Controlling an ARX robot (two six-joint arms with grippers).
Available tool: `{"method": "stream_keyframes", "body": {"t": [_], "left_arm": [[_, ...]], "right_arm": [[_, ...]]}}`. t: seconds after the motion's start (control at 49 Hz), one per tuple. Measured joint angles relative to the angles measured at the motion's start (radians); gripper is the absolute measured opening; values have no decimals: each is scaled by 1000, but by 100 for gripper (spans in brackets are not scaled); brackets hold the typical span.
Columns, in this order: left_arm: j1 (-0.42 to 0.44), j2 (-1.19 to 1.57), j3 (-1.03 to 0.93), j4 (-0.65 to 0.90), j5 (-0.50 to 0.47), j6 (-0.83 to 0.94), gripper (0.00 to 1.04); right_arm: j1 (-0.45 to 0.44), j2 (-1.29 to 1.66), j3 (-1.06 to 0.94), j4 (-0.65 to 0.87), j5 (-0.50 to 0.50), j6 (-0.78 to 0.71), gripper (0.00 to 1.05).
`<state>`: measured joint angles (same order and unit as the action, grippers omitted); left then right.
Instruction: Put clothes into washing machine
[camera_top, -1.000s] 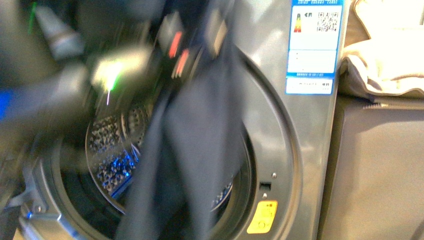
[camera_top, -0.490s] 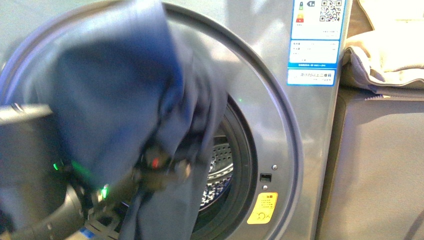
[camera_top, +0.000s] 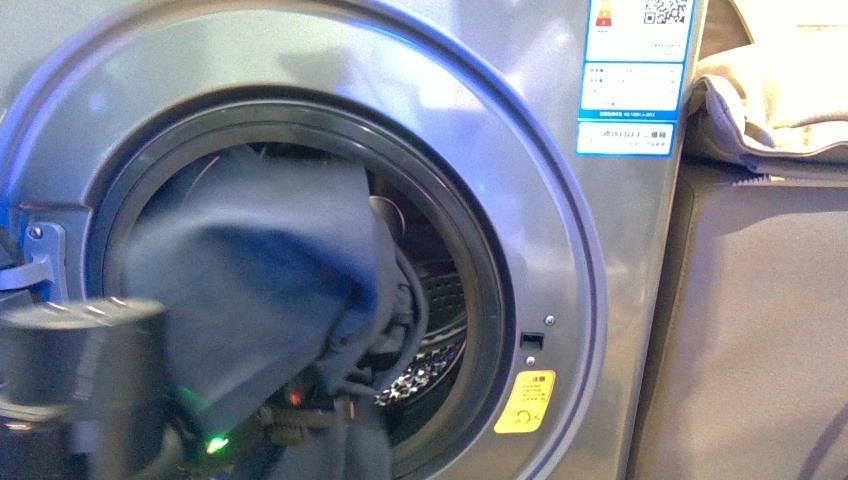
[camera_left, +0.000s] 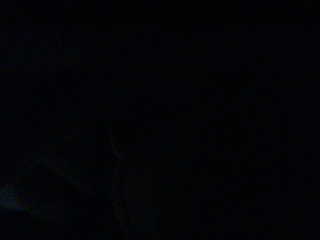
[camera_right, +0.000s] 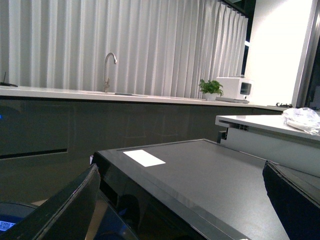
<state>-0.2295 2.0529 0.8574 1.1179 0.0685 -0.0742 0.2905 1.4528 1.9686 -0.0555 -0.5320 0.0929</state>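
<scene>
Left gripper (camera_top: 300, 412) sits low in the drum mouth, mostly buried in fabric and blurred; can't tell if its jaws are together or clamped on anything. Left wrist view is dark. Green and red lights glow beside it, and the grey left arm (camera_top: 80, 350) is a blur at the lower left.

Clothes (camera_top: 260, 270): dark navy-grey, bunched across the left and middle of the porthole, upper part inside the opening, lower part hanging over the bottom lip.

Washing machine (camera_top: 560, 250): door open, perforated drum (camera_top: 425, 370) visible to the right of the cloth. Yellow warning sticker (camera_top: 527, 402) at lower right of the ring, blue-white energy label (camera_top: 630, 80) at top right.

Beside the machine: grey-brown cabinet (camera_top: 760, 330) with beige padded fabric (camera_top: 780, 100) on top.

Right gripper (camera_right: 180, 172): jaws wide apart, nothing between them, facing away from the machine toward a dark worktop (camera_right: 200, 170), a counter with a faucet (camera_right: 109, 67) and a plant (camera_right: 211, 87).
</scene>
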Motion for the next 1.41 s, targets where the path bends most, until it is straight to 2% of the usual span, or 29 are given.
{"method": "stream_keyframes", "body": {"t": [0.184, 0.286, 0.347, 0.408, 0.612, 0.694, 0.796, 0.918, 0.959, 1.041, 1.224, 1.408], "left_arm": [[11, 98, 148, -75, -55, 3, 11], [14, 139, 214, -111, -74, 3, 11], [16, 163, 257, -132, -80, 3, 11], [18, 186, 300, -151, -90, 3, 11], [32, 274, 482, -243, -128, 3, 11], [41, 319, 579, -292, -147, 3, 11], [56, 386, 725, -364, -164, 4, 11], [64, 455, 855, -426, -175, 8, 11], [66, 495, 926, -465, -181, 7, 11], [69, 541, 1018, -512, -185, 7, 11], [70, 636, 1224, -611, -200, 18, 11], [69, 802, 1594, -798, -205, 23, 11]], "right_arm": [[5, -2, -3, 10, 25, -4, 97], [43, -51, -108, 154, 340, -65, 97], [47, -100, -190, 189, 451, -95, 97], [40, -153, -277, 213, 510, -107, 97], [-57, -330, -557, 239, 563, -76, 97], [-104, -409, -713, 244, 614, -31, 97], [-101, -474, -913, 254, 694, 21, 97], [-56, -494, -1080, 280, 777, 92, 97], [-39, -503, -1133, 238, 792, 63, 90], [-35, -541, -1252, 262, 779, -10, 78], [-80, -648, -1445, 339, 734, -71, 51], [-143, -757, -1621, 399, 671, -87, 14]]}}
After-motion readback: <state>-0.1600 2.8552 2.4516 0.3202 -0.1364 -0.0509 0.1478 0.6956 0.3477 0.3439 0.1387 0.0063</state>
